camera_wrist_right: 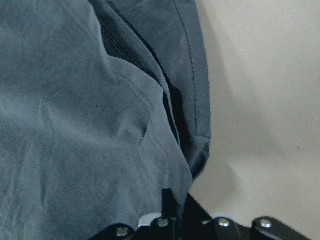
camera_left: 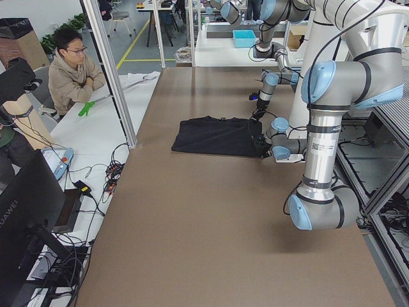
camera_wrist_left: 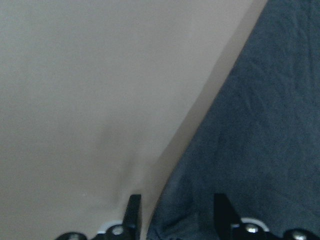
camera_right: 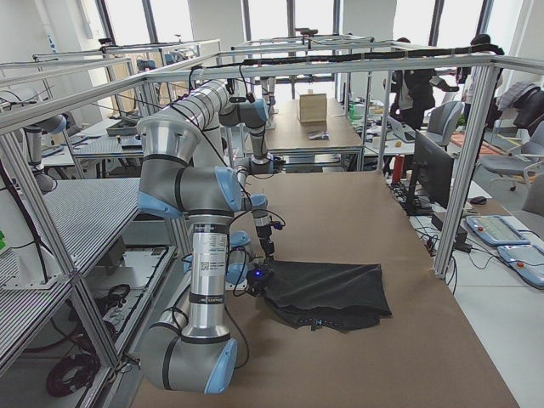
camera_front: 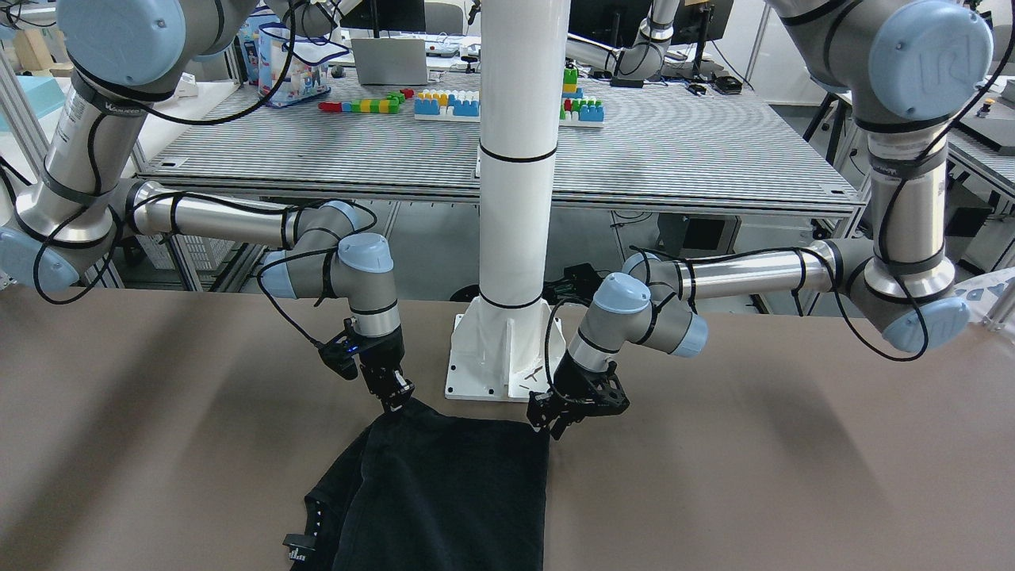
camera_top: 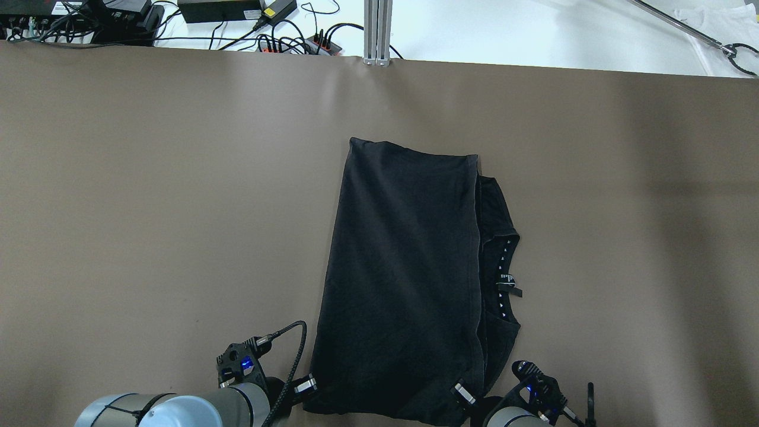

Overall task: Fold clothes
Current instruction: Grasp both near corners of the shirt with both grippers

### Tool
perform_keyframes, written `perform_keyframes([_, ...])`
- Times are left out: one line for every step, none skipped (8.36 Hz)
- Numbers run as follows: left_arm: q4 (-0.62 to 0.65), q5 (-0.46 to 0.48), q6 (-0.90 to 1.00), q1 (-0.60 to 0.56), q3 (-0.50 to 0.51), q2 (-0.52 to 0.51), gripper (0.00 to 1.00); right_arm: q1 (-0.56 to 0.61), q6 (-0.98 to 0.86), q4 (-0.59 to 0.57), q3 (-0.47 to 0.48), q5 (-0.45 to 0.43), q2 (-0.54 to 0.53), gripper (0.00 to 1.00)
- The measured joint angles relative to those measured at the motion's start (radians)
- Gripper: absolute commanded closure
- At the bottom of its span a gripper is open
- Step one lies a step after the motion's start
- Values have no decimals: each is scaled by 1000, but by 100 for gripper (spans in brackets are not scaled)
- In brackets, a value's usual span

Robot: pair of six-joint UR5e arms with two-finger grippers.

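Left gripper (camera_front: 555,424) sits low at one near corner of the garment (camera_top: 403,267), close to the table (camera_top: 148,207). Its fingers (camera_wrist_left: 134,212) are spread, with the black fabric's edge running up between them and nothing squeezed. Across the hem, the right gripper (camera_front: 394,399) has its fingers pressed together on the other near corner, and the fabric rises to a small peak where it is pinched. Both wrists angle down from forearms that reach in on either side of the white pillar (camera_front: 519,159), whose base plate (camera_front: 476,373) stands just behind the garment.

From where I stand, the garment lies flat on the brown table, roughly midway across, stretching from the robot's edge out toward the middle. It looks folded lengthwise, with one long smooth panel on top. Along the robot's right side a lower layer peeks out, showing a curved neckline and a small label (camera_top: 509,287) with white markings. The far end is a fairly straight edge.

Beyond the table's left end a man (camera_left: 72,73) in a beige hoodie sits with his arms folded.
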Motion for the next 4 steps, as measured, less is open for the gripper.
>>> perform_keyframes([0, 7, -7, 9, 0, 2, 67, 0, 0, 0, 0, 0, 0, 100])
perform_keyframes([-1, 14, -12, 17, 0, 2, 85, 0, 0, 0, 0, 0, 0, 100])
perform_keyframes([-2, 17, -18, 22, 0, 2, 91, 0, 0, 0, -1, -2, 0, 100])
perform_keyframes([-3, 18, -23, 24, 1, 2, 100, 0, 0, 0, -1, -3, 0, 100])
